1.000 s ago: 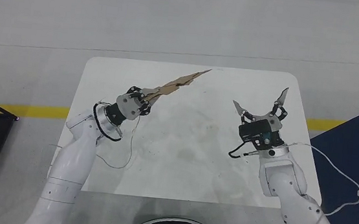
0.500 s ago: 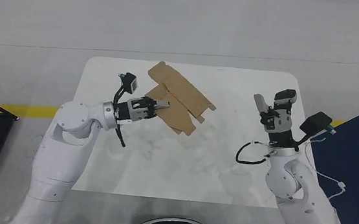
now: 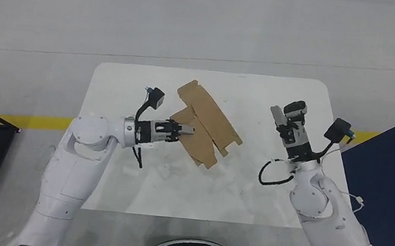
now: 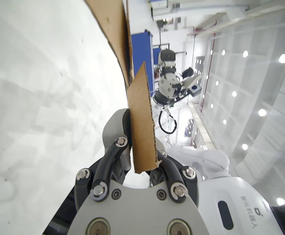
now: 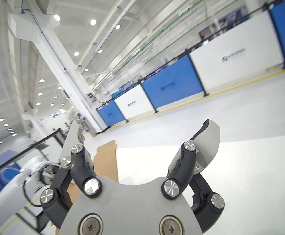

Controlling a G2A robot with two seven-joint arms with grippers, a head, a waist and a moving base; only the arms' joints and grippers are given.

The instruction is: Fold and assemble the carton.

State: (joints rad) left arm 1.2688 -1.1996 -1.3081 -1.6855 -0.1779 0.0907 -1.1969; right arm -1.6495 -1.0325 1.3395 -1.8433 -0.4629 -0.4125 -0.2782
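Top view: the left gripper [image 3: 184,130] is clamped on the left flap of the flattened carton [image 3: 212,121], which sits at the middle of the table [image 3: 262,193]. I cannot tell if it touches the surface. Its long axis runs from far left to near right. The free side faces the right gripper [image 3: 287,119], which is well apart to the right, fingers spread, holding nothing. Looks like that 1 free arm must cross leftward to open the panels.

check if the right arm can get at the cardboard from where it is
Probably yes. The right gripper is open, with only table top between it and the cardboard. The left gripper clamps the opposite side, so the nearer edge looks free.
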